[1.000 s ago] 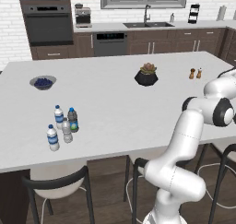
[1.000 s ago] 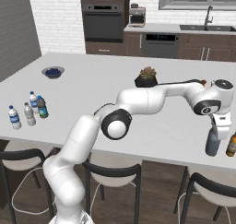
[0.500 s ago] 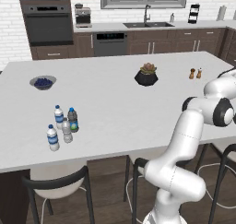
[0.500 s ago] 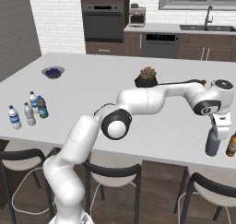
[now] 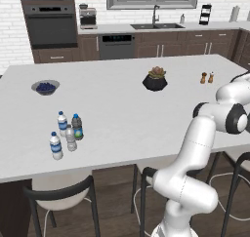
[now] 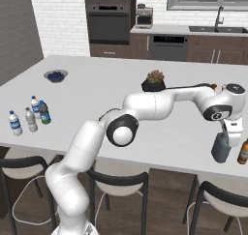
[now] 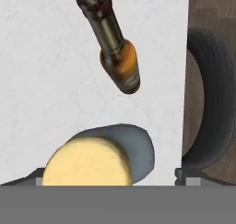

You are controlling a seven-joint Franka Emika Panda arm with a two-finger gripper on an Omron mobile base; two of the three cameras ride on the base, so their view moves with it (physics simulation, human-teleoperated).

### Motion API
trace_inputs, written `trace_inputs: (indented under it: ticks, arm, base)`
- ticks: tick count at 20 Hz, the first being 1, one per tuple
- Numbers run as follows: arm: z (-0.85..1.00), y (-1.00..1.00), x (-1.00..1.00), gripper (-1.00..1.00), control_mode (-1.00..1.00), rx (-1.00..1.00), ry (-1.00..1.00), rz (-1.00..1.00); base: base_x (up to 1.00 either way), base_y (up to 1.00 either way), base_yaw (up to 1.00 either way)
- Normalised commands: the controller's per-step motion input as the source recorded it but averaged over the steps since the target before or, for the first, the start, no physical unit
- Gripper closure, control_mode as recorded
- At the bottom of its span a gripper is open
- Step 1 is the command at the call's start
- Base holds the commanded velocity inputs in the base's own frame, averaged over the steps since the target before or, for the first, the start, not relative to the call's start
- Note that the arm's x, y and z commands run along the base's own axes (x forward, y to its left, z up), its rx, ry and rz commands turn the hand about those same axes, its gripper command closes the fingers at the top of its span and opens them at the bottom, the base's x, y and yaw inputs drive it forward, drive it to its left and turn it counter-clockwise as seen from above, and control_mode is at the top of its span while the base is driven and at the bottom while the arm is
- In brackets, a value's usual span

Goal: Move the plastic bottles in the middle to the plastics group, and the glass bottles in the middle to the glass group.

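My fingers are on either side of the grey bottle (image 6: 221, 147), which leans between them near the counter's edge. Just beyond stands a brown bottle (image 7: 113, 45), so I judge the glass done. Far off, four small bottles (image 6: 30, 115) cluster together; plastics look sorted too.

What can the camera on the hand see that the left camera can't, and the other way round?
Hand view alone: a brown bottle standing by the counter edge and a grey bottle with a yellow top just below the camera. Left base view alone: four small bottles, a bowl, a plant and two shakers. Both: the white counter.
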Motion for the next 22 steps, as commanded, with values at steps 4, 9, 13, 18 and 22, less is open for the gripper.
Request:
trace_inputs:
  ticks: [4, 9, 13, 18, 22]
  arm:
    - [0.07, 0.04, 0.0, -1.0, -1.0, -0.01, 0.0, 0.0]
    - [0.32, 0.25, -0.01, -1.0, -1.0, -0.08, 0.0, 0.0]
    - [0.31, 0.41, -0.09, -1.0, -1.0, -0.09, 0.0, 0.0]
    - [0.33, 0.37, -0.13, -1.0, -1.0, -0.08, 0.0, 0.0]
    - [0.38, 0.34, -0.36, -1.0, -1.0, -0.04, 0.0, 0.0]
  base:
    - [0.0, 0.0, 0.0]
    - [0.0, 0.0, 0.0]
    - [0.0, 0.0, 0.0]
    - [0.0, 0.0, 0.0]
    - [0.0, 0.0, 0.0]
